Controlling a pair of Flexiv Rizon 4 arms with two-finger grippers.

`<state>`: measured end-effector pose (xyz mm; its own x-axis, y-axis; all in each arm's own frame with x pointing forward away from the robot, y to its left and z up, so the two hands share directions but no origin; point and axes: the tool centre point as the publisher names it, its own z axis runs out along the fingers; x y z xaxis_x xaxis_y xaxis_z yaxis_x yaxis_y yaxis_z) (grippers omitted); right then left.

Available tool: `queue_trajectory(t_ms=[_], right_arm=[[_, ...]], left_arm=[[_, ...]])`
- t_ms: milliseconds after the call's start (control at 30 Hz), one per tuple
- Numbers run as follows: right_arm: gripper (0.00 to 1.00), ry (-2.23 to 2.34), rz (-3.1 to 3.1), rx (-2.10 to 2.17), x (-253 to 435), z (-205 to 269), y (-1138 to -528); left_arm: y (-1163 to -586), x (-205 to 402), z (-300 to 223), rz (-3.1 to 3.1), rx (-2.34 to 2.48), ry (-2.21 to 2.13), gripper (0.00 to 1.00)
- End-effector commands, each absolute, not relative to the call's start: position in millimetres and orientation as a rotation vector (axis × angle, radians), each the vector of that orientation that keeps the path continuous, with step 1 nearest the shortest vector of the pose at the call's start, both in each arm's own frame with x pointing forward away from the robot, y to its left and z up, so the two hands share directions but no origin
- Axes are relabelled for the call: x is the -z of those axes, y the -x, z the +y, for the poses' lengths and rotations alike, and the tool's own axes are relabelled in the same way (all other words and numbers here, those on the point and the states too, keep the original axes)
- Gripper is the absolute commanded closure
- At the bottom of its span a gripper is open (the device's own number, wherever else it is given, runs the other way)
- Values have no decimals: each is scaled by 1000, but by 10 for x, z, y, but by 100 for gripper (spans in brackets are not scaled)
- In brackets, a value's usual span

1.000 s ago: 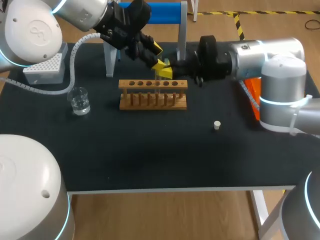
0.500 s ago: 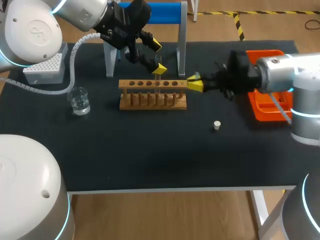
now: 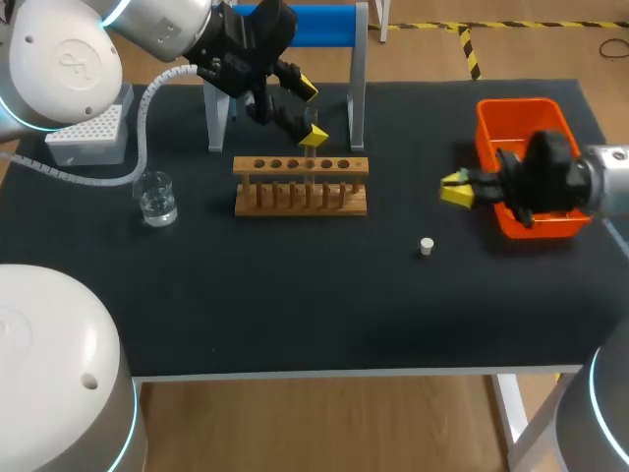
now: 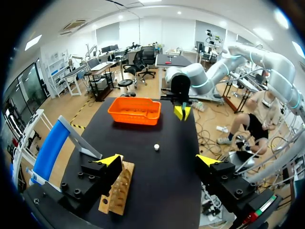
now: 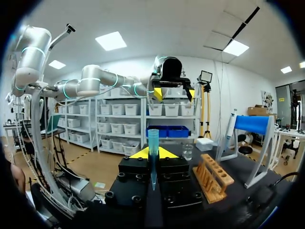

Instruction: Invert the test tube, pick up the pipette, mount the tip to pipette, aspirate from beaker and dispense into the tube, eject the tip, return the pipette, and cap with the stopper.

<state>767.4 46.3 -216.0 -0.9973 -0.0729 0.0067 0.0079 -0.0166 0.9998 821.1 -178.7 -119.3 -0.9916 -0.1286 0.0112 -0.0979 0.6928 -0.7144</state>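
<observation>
Pipette tip stands upright, clenched between the right gripper's [image 5: 153,153] fingers, over the table [image 3: 295,305] just beside the orange bin [image 3: 491,110] near the right edge. Stopper [image 3: 427,246] lies near it on bare table, with wide open room toward the front edge. Left gripper [image 3: 307,111], fingers spread with nothing between them, hangs over the rack [image 3: 301,187] near the back edge. Beaker [image 3: 155,197] sits well to the rack's left. From above the tube cannot be clearly made out, and the right arm hides part of the bin.
</observation>
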Motion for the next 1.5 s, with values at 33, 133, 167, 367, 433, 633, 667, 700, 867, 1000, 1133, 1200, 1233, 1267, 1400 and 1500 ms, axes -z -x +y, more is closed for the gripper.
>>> queue_trajectory(t_ms=[33, 133, 167, 367, 433, 633, 667, 700, 867, 1000, 1133, 1200, 1233, 1267, 1400, 1500], right_arm=[[100, -55, -2169, 2198, 2214, 206, -7570], [100, -49, -2168, 2197, 2264, 143, -7558], [100, -47, -2166, 2197, 2283, 121, -7553], [100, -40, -2166, 2197, 2364, 59, -7551], [100, -31, -2163, 2198, 2386, 43, -7553], [100, 2, -2154, 2208, 2423, 15, -7553], [100, 6, -2157, 2205, 2428, 16, -7551], [100, 8, -2161, 2201, 2433, 20, -7548], [100, 15, -2172, 2186, 2442, 36, -7537], [100, 15, -2176, 2181, 2439, 43, -7531], [100, 15, -2179, 2177, 2438, 45, -7528], [100, 15, -2179, 2177, 2438, 45, -7528], [100, 15, -2179, 2177, 2438, 45, -7528], [100, 15, -2179, 2177, 2438, 45, -7528], [100, 15, -2179, 2177, 2438, 45, -7528], [100, 15, -2179, 2177, 2438, 45, -7528]], left_arm=[[-8204, 1181, -1779, 2857, 1195, 192, 0], [-8204, 1181, -1779, 2857, 1195, 192, 0], [-8204, 1181, -1779, 2857, 1195, 192, 0], [-8204, 1181, -1779, 2857, 1195, 192, 0], [-8204, 1181, -1779, 2857, 1195, 192, 0], [-8204, 1181, -1779, 2857, 1195, 192, 0], [-8204, 1181, -1779, 2857, 1195, 192, 0], [-8204, 1181, -1779, 2857, 1195, 192, 0], [-8204, 1181, -1779, 2857, 1195, 192, 0], [-8204, 1181, -1779, 2857, 1195, 192, 0], [-8204, 1181, -1779, 2857, 1195, 192, 0], [-8204, 1181, -1779, 2857, 1195, 192, 0], [-8204, 1181, -1779, 2857, 1195, 192, 0], [-8204, 1181, -1779, 2857, 1195, 192, 0], [-8204, 1181, -1779, 2857, 1195, 192, 0], [-8204, 1181, -1779, 2857, 1195, 192, 0]])
